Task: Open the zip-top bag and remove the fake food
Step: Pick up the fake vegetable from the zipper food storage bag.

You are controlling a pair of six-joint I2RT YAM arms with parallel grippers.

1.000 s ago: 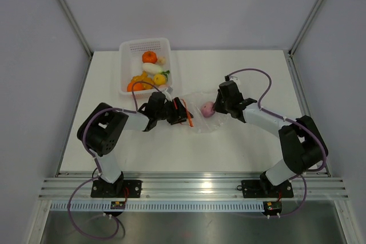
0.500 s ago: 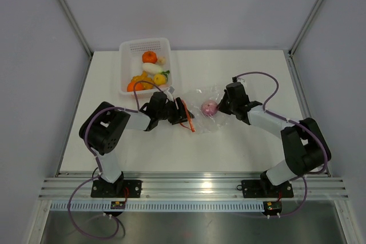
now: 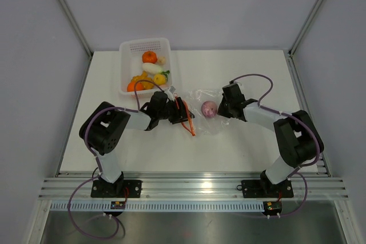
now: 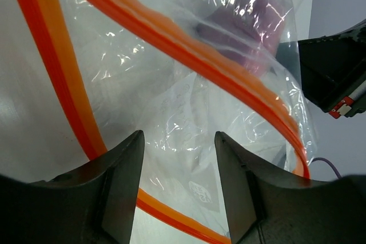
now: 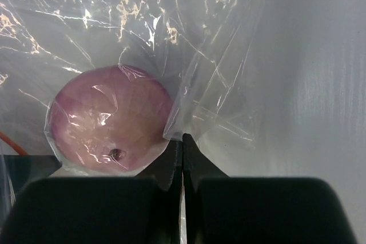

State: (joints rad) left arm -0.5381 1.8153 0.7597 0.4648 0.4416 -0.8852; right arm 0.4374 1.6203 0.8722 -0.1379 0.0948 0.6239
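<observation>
The left arm (image 3: 106,132) and right arm (image 3: 297,141) share one build: bulky black joint housings joined by white tubular links, each on a black base plate (image 3: 132,187) bolted to a ribbed aluminium rail (image 3: 189,186) along the counter's near edge. A purple cable (image 3: 250,75) loops along each arm. The left fingers (image 4: 117,181) are matte dark grey with rounded tips; the right fingers (image 5: 114,210) are black.

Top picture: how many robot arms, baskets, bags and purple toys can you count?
Arms: 2 (left arm, right arm)
Basket: 1
Bag: 1
Purple onion, inside the bag: 1
Total: 5
</observation>
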